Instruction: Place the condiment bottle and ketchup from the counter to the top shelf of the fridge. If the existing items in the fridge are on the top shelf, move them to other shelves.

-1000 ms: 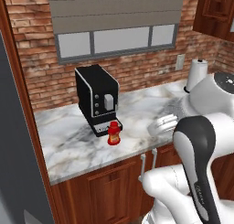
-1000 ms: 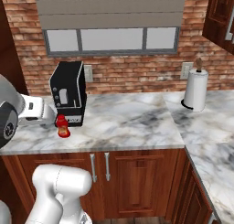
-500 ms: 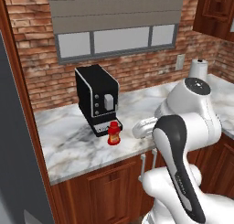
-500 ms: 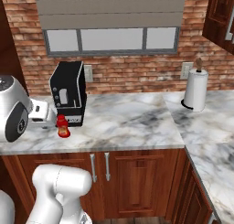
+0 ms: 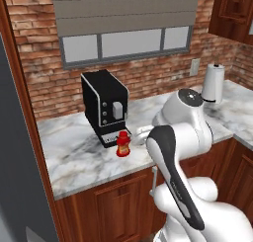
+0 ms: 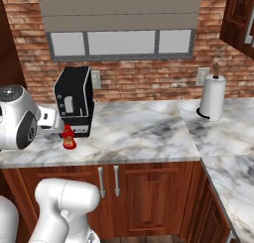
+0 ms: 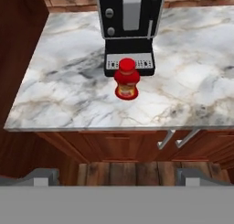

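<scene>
The ketchup is a small red bottle that stands upright on the marble counter, just in front of a black coffee machine. My gripper is open, its fingertips wide apart with nothing between them. It hangs out over the counter's front edge, well short of the bottle. In the base views the ketchup sits close beside my white hand. The condiment bottle, the top shelf and the existing items are out of view.
A white paper towel roll stands at the counter's far right by the brick wall. Reddish-brown cabinet doors with handles run under the worktop. A tall grey slab rises at the left edge.
The arm has reached forward toward the counter, bringing the hand closer to the ketchup. The jaws have stayed open and the bottle has not moved.
</scene>
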